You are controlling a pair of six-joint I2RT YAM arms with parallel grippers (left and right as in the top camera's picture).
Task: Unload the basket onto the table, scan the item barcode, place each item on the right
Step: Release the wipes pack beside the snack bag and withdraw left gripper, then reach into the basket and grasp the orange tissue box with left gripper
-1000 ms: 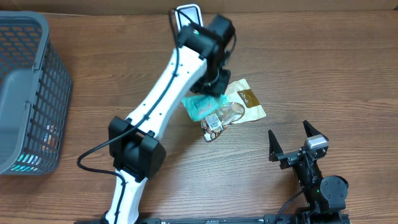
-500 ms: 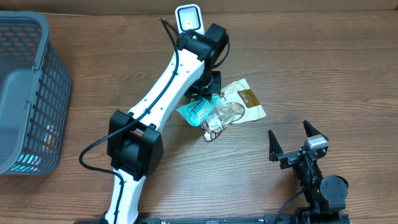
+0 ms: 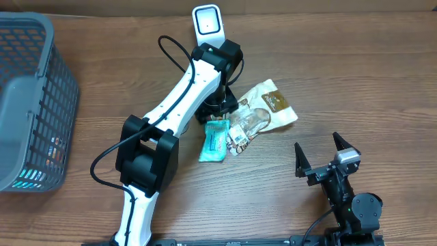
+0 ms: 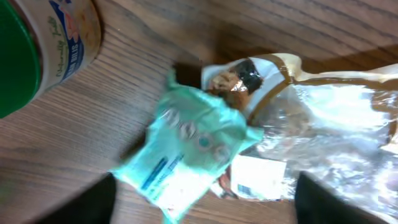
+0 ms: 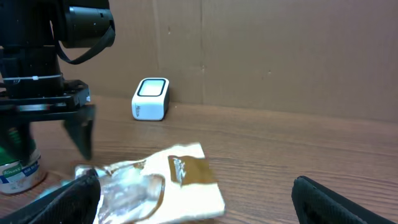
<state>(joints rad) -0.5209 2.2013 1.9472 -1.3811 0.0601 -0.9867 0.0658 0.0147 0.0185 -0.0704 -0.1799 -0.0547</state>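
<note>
Hovering left gripper (image 3: 220, 106): jaws apart, empty. Right gripper (image 3: 317, 145): jaws apart. Risk: pinching the teal packet (image 3: 214, 141) and the touching snack bag (image 3: 268, 109) together.

A wooden table (image 3: 355, 75) carries everything. At its left edge stands 1 grey mesh basket (image 3: 60, 102); something colourful shows through the mesh low down, too small to name. Near the middle lies a gold-and-clear bag (image 3: 273, 106), flat, its gold end pointing to the far right. A small teal packet touches the bag's clear end. In the right wrist view 1 jar (image 5: 18, 168) with a blue-lettered label stands upright to the left of the bag; the left wrist view shows its green lid (image 4: 15, 56). A cardboard wall (image 5: 280, 56) closes the table's far side.
</note>
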